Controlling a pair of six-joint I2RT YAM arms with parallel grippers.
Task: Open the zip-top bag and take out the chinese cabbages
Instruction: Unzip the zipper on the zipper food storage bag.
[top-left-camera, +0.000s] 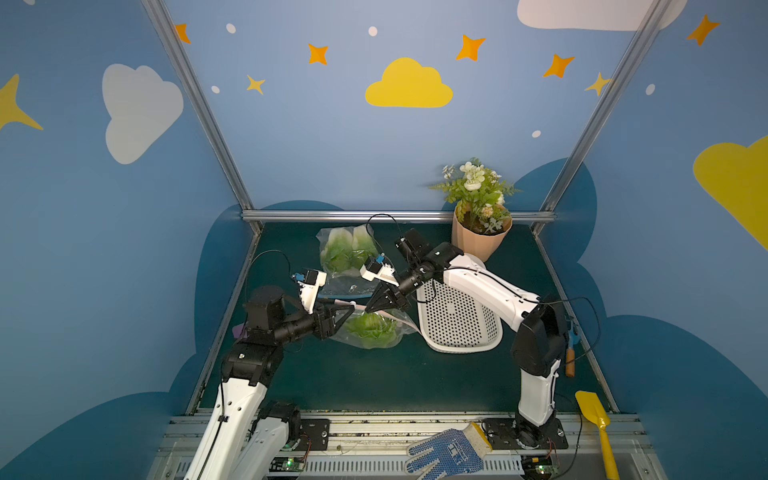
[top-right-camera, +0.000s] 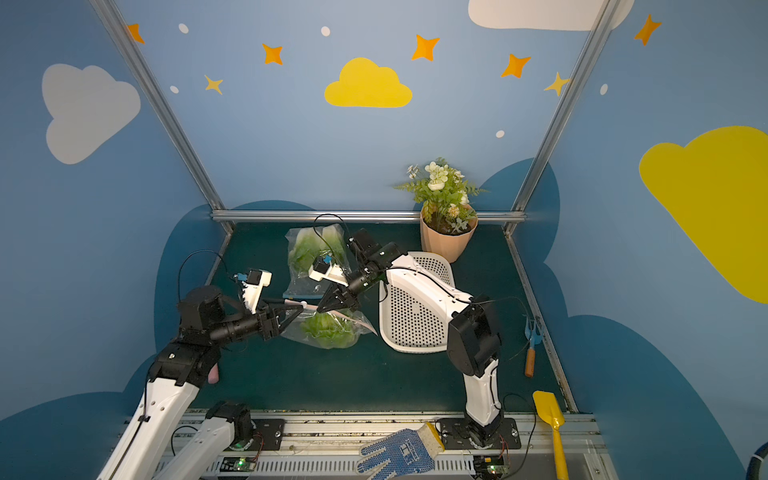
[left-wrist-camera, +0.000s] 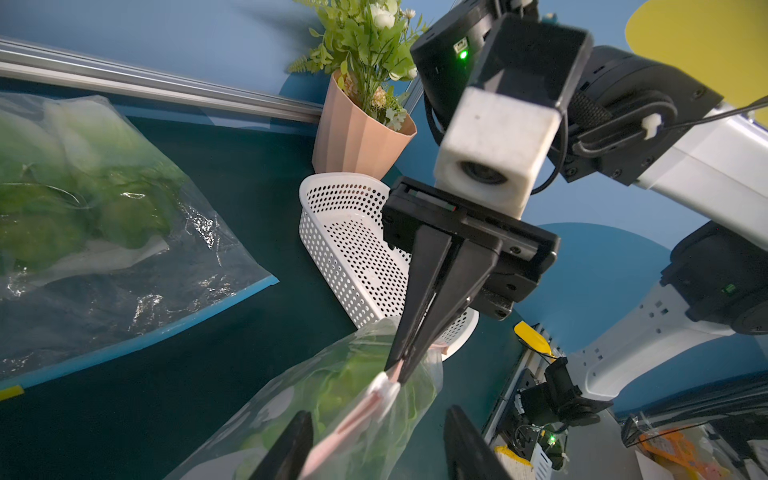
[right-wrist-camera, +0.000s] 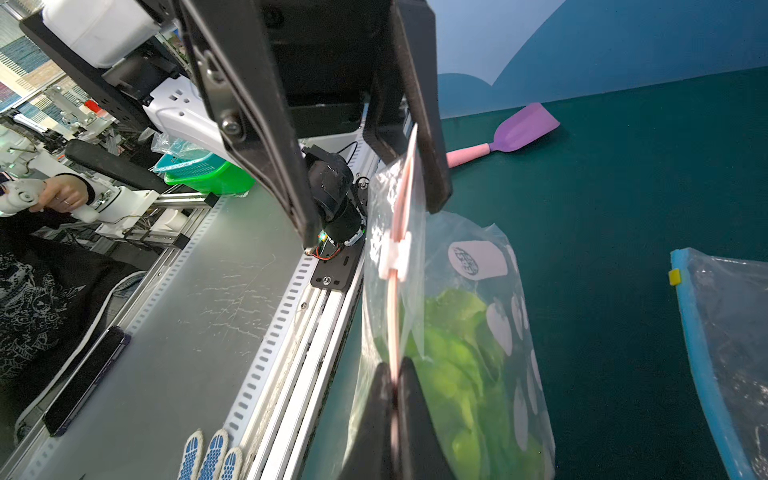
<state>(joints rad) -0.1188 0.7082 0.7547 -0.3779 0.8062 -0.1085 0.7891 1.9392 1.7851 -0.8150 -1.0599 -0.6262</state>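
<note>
Zip-top bag (top-left-camera: 370, 332) ctr frame: R jaws clenched on zip strip (left-wrist-camera: 357, 411), L jaws apart by slider (left-wrist-camera: 386, 388)
Risk: L misses slider, bag won't open

Robot lab booth: cartoon-sky walls (top-left-camera: 311, 145), aluminium frame (top-left-camera: 399, 216), cluttered workbench (right-wrist-camera: 166, 311) beyond.

The near bag (top-left-camera: 376, 338) sits at the centre of the table (top-left-camera: 395, 382), one cabbage (top-left-camera: 372, 326) in it. The left gripper (top-left-camera: 347, 311) is at its top edge from the left, with the right gripper (top-left-camera: 366, 309) on that edge just to the right. The far bag (top-left-camera: 347, 282) lies behind it, with cabbages (top-left-camera: 345, 249) inside.

The basket (top-left-camera: 457, 324) stands right of both bags, and the plant (top-left-camera: 478, 208) stands behind the basket, at the back right.

- Right edge: fork (top-left-camera: 571, 353).
- Front right corner: shovel (top-left-camera: 598, 419).
- Front rail: glove (top-left-camera: 446, 453).
- Left edge, by the left arm: scoop (right-wrist-camera: 523, 129).
</note>
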